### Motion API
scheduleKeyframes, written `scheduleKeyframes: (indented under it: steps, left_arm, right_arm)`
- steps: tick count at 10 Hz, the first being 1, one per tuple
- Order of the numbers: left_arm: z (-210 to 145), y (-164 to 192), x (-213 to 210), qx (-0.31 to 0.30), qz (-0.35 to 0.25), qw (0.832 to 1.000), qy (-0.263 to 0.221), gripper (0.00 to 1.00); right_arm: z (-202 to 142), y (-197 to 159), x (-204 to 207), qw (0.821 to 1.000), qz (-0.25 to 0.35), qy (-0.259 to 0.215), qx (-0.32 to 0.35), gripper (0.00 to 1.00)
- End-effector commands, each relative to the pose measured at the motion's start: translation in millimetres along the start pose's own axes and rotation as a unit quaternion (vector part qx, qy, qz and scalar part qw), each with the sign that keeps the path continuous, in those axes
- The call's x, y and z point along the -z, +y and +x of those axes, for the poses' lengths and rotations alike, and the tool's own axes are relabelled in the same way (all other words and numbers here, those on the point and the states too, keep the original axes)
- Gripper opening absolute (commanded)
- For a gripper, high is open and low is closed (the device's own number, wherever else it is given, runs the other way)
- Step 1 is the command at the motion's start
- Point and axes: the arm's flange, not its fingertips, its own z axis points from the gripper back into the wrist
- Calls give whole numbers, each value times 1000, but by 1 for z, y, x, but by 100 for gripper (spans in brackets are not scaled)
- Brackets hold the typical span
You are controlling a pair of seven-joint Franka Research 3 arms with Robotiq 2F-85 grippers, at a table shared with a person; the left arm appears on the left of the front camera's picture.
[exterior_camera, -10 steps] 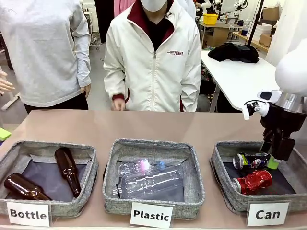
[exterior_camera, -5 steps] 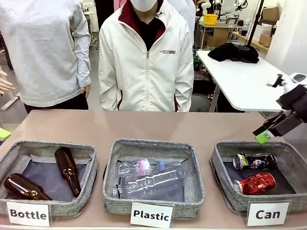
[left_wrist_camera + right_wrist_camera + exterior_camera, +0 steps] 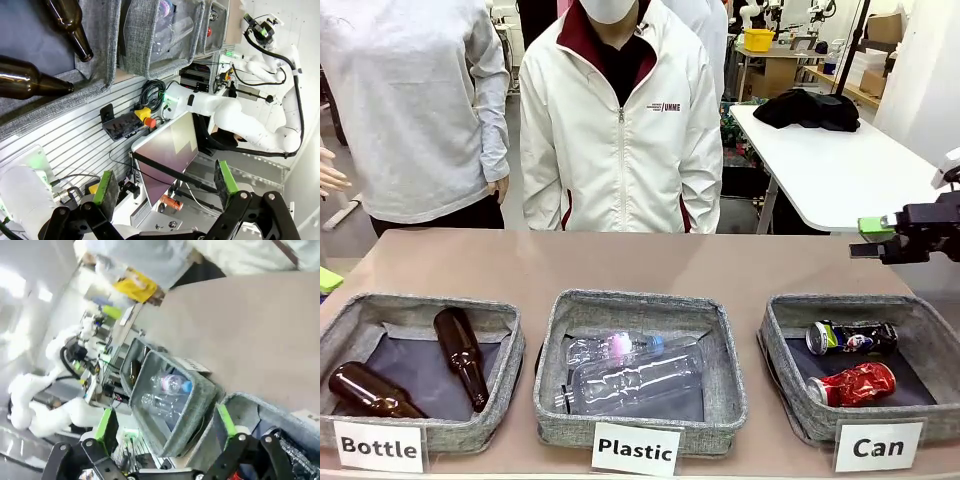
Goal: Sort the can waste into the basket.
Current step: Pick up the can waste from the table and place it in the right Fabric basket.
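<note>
- Up and away from the "Can" basket goes my right gripper — a second ago its fingers were down inside beside the cans; now it hangs above and behind the far right corner, turned on its side, jaws spread wide and empty.
- Both cans lie on the basket's dark liner: the black-and-blue can at the back, the crumpled red can just in front, each on its side. I judge the sorting done, which would explain the retreat.
- My left gripper is also released, holding nothing, parked well above table height, clear of the work.
- Brown bottles sit in the "Bottle" basket, clear plastic bottles in the "Plastic" one — properly separated.
- A person in a white jacket stands across the table; nothing blocks my arm's way back.
</note>
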Motion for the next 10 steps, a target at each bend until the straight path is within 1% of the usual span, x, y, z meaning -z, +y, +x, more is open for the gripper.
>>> scheduleKeyframes:
  steps: [1,2,10]
  left_arm:
    - [0,0,0,1,0,1000,0,100]
    - [0,0,0,1,0,1000,0,100]
    - [0,0,0,1,0,1000,0,100]
  right_arm:
    - [15,-1,20,996,-58,38,48,100]
    - [0,0,0,1000,0,0,0,100]
    - [0,0,0,1000,0,0,0,100]
